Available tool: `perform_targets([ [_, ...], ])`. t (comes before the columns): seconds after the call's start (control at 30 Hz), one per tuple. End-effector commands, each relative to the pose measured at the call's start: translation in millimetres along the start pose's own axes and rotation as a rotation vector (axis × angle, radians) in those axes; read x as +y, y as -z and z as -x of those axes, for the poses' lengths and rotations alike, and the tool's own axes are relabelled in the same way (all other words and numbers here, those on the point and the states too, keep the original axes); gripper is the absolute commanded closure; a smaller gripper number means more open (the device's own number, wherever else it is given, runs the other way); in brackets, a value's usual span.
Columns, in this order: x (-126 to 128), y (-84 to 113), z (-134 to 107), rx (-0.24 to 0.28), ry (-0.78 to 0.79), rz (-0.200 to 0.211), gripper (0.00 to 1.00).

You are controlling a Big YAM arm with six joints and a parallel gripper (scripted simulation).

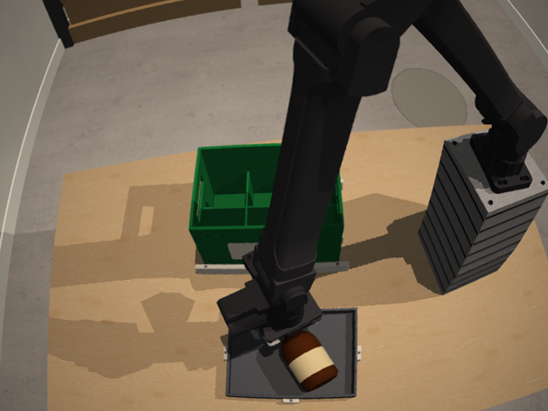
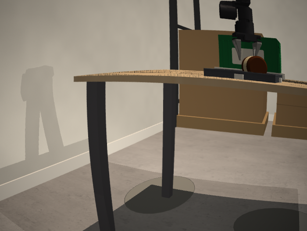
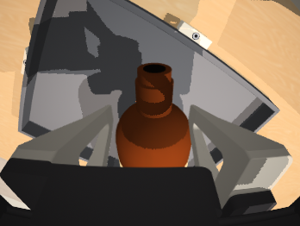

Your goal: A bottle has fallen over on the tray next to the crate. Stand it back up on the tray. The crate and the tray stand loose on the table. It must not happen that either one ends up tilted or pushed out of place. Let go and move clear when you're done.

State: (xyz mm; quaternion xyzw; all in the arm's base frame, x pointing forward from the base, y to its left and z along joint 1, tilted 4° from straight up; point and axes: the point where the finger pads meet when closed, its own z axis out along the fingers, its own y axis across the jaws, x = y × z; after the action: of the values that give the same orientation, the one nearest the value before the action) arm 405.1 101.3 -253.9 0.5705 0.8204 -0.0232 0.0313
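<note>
Jaws: the gripper (image 2: 247, 57) is standing partly open, gripping nothing; its two grey fingers are straddling the bottle's shoulder with a gap showing on each side.
Height: in the exterior view the fingertips are hanging beside the bottle, just below its top edge, not touching it.
Bottle: the brown glass bottle (image 1: 309, 360) is lying on its side on the tray, neck pointing toward the crate and under the wrist, base toward the near edge of the desk.
Tray: the dark grey tray (image 1: 244, 374) is sitting close to the near edge of the desk, about midway along it; the bottle is resting in its right half.
Crate: the green divided crate (image 1: 214, 198) is standing just beyond the tray, toward the far edge.
Arm base: the ribbed black pedestal (image 1: 465, 235) is occupying the right side of the desk.
Risk, slip: the shoulder is tapering, so closing there may be squeezing the bottle out toward its base.
Risk, roll: a round body lying loose may be rolling if one finger lands first.
Risk, tray: pushing down or sideways may be shifting the loose tray.
Writing: the bottle is wearing a plain cream label band (image 1: 312, 362); no lettering is readable anywhere.
</note>
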Motion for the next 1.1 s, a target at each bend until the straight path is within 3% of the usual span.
perform_targets([
  [0.0,3.5,-13.4,3.3,0.003,0.004,0.002,0.39],
  [1.07,-2.1,-40.3,2.0,0.004,0.006,-0.008,0.39],
])
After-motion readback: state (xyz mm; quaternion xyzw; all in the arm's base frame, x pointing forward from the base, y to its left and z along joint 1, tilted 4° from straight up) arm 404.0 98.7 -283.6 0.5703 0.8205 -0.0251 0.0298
